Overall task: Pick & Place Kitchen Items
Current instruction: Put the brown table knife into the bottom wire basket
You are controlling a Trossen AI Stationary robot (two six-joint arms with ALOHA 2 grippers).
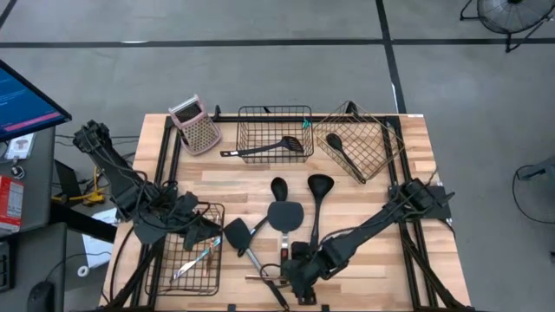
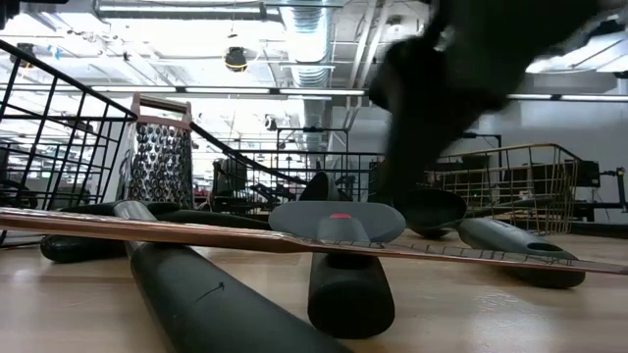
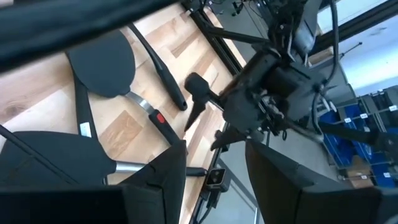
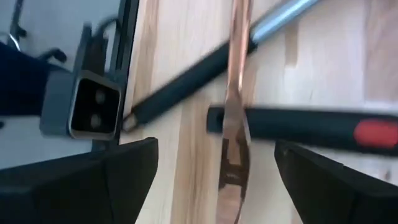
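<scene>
— Under both arms we see a pale wood table (image 1: 260,173) in a black frame, standing on a grey floor (image 1: 260,69). What do we make of the room?

— We count one monitor (image 1: 26,104) off to the left and one fan (image 1: 512,17) at the far right. From table height we see ceiling lights and ducts.

— Where is the right gripper (image 1: 295,279)?

— We find it low over the near middle of the table. Its fingers (image 4: 124,168) are spread wide, and the thin copper tool (image 4: 235,124) lies between them, touching neither. That tool rests across a black handle (image 4: 298,127) with a red dot.

— And the left gripper (image 1: 198,232)?

— We see it above the near-left basket (image 1: 165,277). Its fingers stand apart with nothing between them.

— How many baskets do we count?

— Three: that near-left one, a black one (image 1: 251,117) at the far middle and a gold one (image 1: 381,130) at the far right. One grater (image 1: 195,126) stands at the far left.

— And the utensils?

— On bare wood we count one ladle (image 1: 320,184), one spoon (image 1: 278,186) and two spatulas (image 1: 284,215), all black, just beyond the right gripper. The far black basket holds one turner (image 1: 290,144), the gold one holds one dark spoon-like tool (image 1: 340,149). Small silver tools (image 1: 195,260) lie in the near-left basket; we cannot tell how many.
</scene>
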